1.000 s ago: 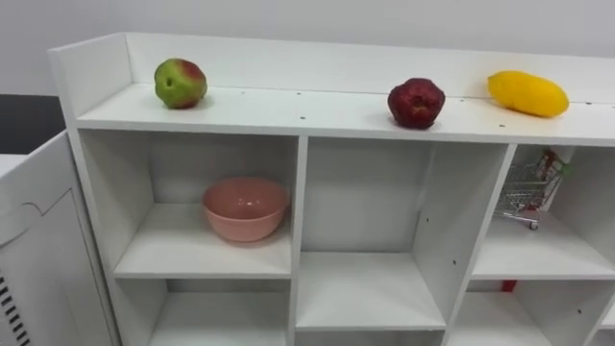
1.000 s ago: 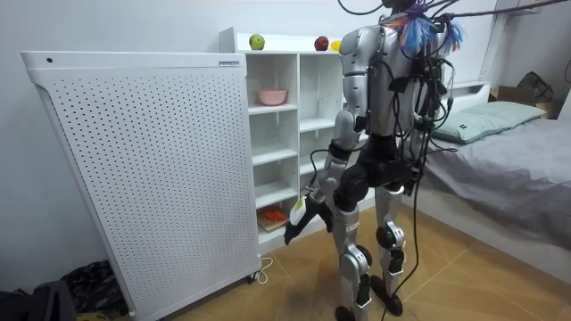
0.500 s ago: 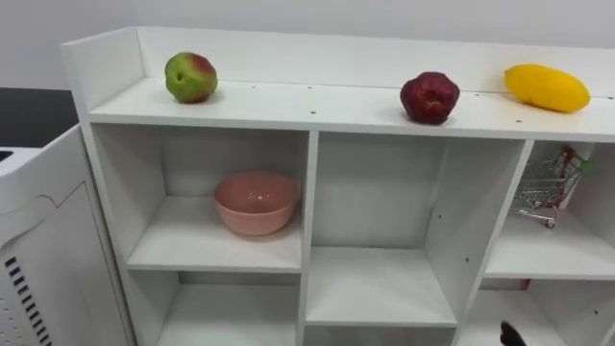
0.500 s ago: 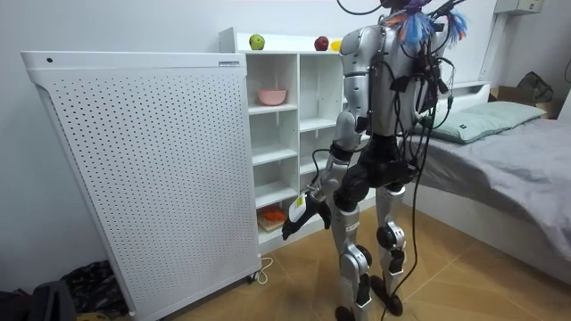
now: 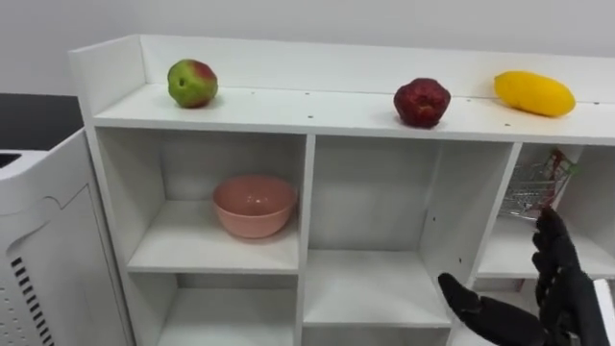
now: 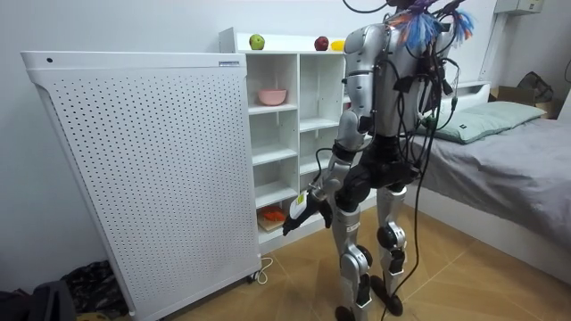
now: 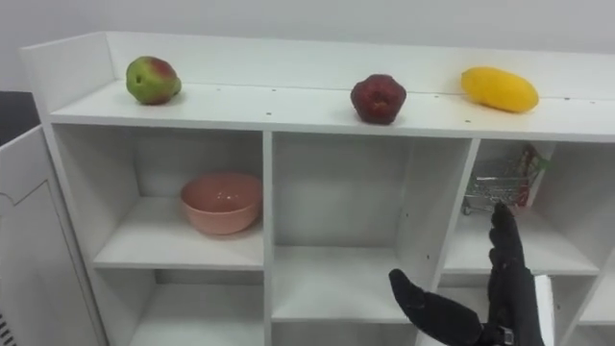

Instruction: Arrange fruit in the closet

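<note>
On the top board of the white closet [image 5: 307,111] lie a green-red apple [image 5: 192,83] at the left, a dark red fruit [image 5: 421,102] right of the middle and a yellow mango [image 5: 534,93] at the far right. My right hand [image 5: 543,322] is raised at the lower right, in front of the lower compartments. It is open, with straight fingers [image 5: 555,255] pointing up and the thumb spread to the left, and it holds nothing. It is well below the fruit. In the room view I stand facing the closet [image 6: 285,134], with my left hand [image 6: 299,212] low before it.
A pink bowl [image 5: 254,205] sits in the upper left compartment. A small wire shopping cart [image 5: 533,187] stands in the upper right one. Something orange [image 6: 272,214] lies on a low shelf. A white perforated panel [image 6: 134,169] stands left of the closet; a bed [image 6: 508,160] is on my right.
My right hand has risen into the eye view at the lower right, fingers spread upward. The eye view has shifted slightly; the fruit has not moved.
</note>
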### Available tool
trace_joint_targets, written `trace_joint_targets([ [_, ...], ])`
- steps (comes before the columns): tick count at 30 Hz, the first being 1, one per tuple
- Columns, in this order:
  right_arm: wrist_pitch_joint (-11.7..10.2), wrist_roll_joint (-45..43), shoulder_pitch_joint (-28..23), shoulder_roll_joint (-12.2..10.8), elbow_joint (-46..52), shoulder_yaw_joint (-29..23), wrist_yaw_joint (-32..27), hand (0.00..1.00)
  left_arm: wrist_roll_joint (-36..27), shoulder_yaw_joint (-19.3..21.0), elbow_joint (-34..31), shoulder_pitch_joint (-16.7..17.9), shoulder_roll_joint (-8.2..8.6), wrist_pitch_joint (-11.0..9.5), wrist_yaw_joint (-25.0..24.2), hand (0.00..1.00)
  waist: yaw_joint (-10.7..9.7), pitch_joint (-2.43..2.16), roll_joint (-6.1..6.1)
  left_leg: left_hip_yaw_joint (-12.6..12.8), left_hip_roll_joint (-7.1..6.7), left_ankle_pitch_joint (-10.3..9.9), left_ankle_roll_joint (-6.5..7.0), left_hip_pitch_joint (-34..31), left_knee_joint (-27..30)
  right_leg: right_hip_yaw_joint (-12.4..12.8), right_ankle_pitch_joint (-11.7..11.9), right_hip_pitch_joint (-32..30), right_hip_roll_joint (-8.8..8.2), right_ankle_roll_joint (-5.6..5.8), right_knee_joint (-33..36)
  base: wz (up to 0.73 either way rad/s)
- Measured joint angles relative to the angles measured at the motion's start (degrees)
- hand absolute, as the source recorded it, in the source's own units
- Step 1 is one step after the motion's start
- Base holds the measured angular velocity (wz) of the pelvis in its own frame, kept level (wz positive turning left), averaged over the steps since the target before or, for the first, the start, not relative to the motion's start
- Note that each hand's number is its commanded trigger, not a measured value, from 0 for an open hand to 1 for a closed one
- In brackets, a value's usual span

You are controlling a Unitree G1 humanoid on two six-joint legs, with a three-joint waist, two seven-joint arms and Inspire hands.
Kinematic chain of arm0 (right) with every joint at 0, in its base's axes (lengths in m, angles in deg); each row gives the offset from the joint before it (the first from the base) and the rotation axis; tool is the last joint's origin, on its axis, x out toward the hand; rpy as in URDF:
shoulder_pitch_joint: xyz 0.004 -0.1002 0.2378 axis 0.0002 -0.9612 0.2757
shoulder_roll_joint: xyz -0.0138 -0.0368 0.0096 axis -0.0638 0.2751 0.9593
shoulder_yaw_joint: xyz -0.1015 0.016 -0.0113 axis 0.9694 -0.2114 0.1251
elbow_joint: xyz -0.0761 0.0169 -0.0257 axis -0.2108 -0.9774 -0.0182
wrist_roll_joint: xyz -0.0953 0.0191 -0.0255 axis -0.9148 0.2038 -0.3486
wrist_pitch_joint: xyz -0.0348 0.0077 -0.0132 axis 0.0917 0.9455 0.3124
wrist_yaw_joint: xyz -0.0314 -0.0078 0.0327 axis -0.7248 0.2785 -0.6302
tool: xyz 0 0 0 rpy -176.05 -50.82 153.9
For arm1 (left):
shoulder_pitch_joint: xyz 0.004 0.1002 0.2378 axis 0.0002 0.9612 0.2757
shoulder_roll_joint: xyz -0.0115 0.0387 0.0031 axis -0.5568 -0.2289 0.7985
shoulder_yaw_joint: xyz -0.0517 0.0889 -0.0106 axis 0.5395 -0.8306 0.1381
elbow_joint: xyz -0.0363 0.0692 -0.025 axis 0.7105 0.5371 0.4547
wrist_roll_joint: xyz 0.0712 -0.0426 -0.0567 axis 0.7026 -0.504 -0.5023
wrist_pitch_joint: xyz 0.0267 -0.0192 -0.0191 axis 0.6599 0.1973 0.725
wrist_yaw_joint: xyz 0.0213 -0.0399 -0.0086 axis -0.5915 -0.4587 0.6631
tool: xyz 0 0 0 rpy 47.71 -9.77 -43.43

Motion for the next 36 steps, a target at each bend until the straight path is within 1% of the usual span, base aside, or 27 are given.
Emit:
trace_joint_targets([
  [4, -0.1, -0.1, 2.7, 0.3, 1.2, 0.0, -2.3, 0.00, 0.1, 0.0, -0.2, 0.0, -0.01, 0.0, -0.9, 0.00, 0.3, -0.07, -0.02, 0.0, -0.03, 0.1, -0.05, -0.6, 0.3, 0.4, 0.0, -1.1, 0.06, -0.04, 0.5, -0.06],
  [6, -0.4, -0.1, 4.7, 0.8, 1.3, 0.0, -3.7, 0.00, 0.1, 0.0, -0.2, -0.1, 0.00, 0.0, -1.1, 0.00, 0.5, -0.12, -0.06, 0.3, -0.03, 0.1, -0.05, -0.6, 0.2, 0.5, 0.0, -1.2, 0.07, -0.04, 0.6, -0.02],
  [7, -0.4, -0.1, 5.1, 1.1, 1.4, 0.0, -3.9, 0.00, 0.1, 0.0, -0.1, -0.2, 0.00, 0.0, -1.1, 0.00, 0.7, -0.12, -0.05, 0.4, -0.03, 0.1, -0.05, -0.6, 0.2, 0.7, 0.0, -1.2, 0.09, -0.04, 0.6, -0.07],
  [8, -0.4, -0.1, 5.7, 1.9, 1.9, 0.0, -4.1, 0.00, 0.1, 0.0, 0.3, -0.2, -0.01, 0.0, -1.1, 0.00, 1.2, -0.12, -0.01, 0.6, -0.03, 0.1, -0.05, -0.5, 0.2, 0.8, 0.0, -1.3, 0.12, -0.05, 0.5, -0.05],
  [12, -0.6, -0.5, 7.1, 2.3, 4.0, 0.0, -4.2, 0.00, 0.1, 0.1, 0.6, -0.3, -0.13, 0.1, -1.6, 0.00, 1.6, -0.14, -0.05, 0.5, -0.02, 0.1, -0.04, -0.4, 0.2, 0.8, 0.0, -1.1, 0.11, -0.05, 0.5, -0.01],
  [15, -0.6, -0.4, 8.9, 2.3, 4.0, 0.0, -4.4, 0.00, 0.1, 0.2, 1.3, -0.4, -0.11, 0.7, -3.4, 0.00, 1.6, -0.08, -0.10, 0.2, -0.04, 0.2, -0.02, -0.2, 0.2, 0.6, 0.0, -0.8, 0.03, -0.05, 0.4, 0.00],
  [19, -0.6, -0.4, 11.7, 2.9, 2.4, 0.0, -5.5, 0.00, 0.0, 0.0, 1.5, -0.1, -0.11, 1.4, -3.8, 0.00, 1.7, -0.01, -0.28, -0.1, -0.07, 0.3, -0.07, -0.3, 0.2, 0.4, 0.1, -0.8, 0.00, -0.09, 0.5, 0.04],
  [21, -0.6, -0.4, 14.6, 3.1, -1.8, -0.1, -5.6, 0.00, 0.2, 0.0, 1.4, -0.2, -0.17, 1.9, -4.5, 0.00, 1.6, 0.00, -0.65, -0.7, -0.12, 0.4, -0.12, -0.4, 0.4, -0.1, 0.1, -0.7, -0.08, -0.10, 0.6, 0.11],
  [22, -0.4, -0.4, 15.0, 3.3, -2.5, -0.1, -5.6, 0.00, 0.2, 0.0, 1.3, -0.4, -0.23, 2.0, -4.7, 0.00, 1.5, 0.00, -0.80, -0.9, -0.15, 0.5, -0.13, -0.5, 0.4, -0.3, 0.1, -0.7, -0.13, -0.10, 0.6, 0.13],
  [24, -0.3, 1.2, 17.2, 4.2, -4.9, -0.1, -5.0, 0.00, 0.3, 0.0, 0.6, -0.5, -0.43, 2.2, -6.0, 0.00, 1.9, 0.25, -1.43, -1.4, -0.18, 0.6, -0.16, -0.8, 0.4, -0.7, 0.1, -0.8, -0.21, -0.10, 0.5, 0.11],
  [25, -0.3, 2.1, 18.1, 4.3, -5.5, -0.1, -5.0, 0.00, 0.4, 0.1, 0.6, -0.5, -0.51, 2.2, -6.2, 0.00, 1.9, 0.29, -1.58, -1.5, -0.20, 0.6, -0.16, -1.0, 0.6, -0.9, 0.1, -0.8, -0.24, -0.10, 0.5, 0.12],
  [26, 0.3, 3.7, 19.7, 4.5, -6.4, -0.3, -5.1, 0.00, 0.6, 0.1, 0.5, -0.7, -0.65, 2.4, -6.4, 0.00, 2.0, 0.37, -1.95, -1.8, -0.21, 0.6, -0.16, -1.2, 0.8, -1.1, 0.1, -0.8, -0.28, -0.10, 0.5, 0.11],
  [27, 0.6, 4.7, 20.6, 4.6, -6.6, -0.6, -5.2, 0.00, 0.6, 0.1, 0.3, -0.7, -0.77, 2.5, -6.6, 0.00, 2.2, 0.27, -2.26, -2.0, -0.22, 0.6, -0.16, -1.3, 0.8, -1.4, 0.1, -0.8, -0.32, -0.10, 0.5, 0.11],
  [30, 0.8, 5.6, 21.6, 5.4, -6.6, -0.7, -5.6, 0.00, 0.6, 0.6, 0.2, -1.0, -1.07, 3.1, -7.3, 0.00, 3.1, 0.12, -2.66, -2.6, -0.26, 0.6, -0.16, -1.5, 0.9, -1.8, 0.1, -0.7, -0.40, -0.10, 0.4, 0.10],
  [32, 0.9, 5.5, 23.0, 5.5, -6.6, -0.7, -5.6, 0.00, 0.6, 0.7, 0.1, -1.2, -1.34, 3.4, -7.7, 0.00, 3.5, -0.01, -2.87, -3.0, -0.32, 0.6, -0.15, -1.8, 1.1, -2.0, 0.1, -0.7, -0.50, -0.10, 0.4, 0.08],
  [36, 1.0, 5.0, 25.7, 6.7, -7.0, -0.7, -5.7, 0.00, 0.9, 0.8, -2.1, -1.1, -1.63, 4.4, -8.8, 0.00, 3.8, 0.05, -2.80, -3.7, -0.43, 0.7, -0.12, -2.2, 1.4, -2.9, 0.1, -0.6, -0.67, -0.10, 0.4, 0.11],
])
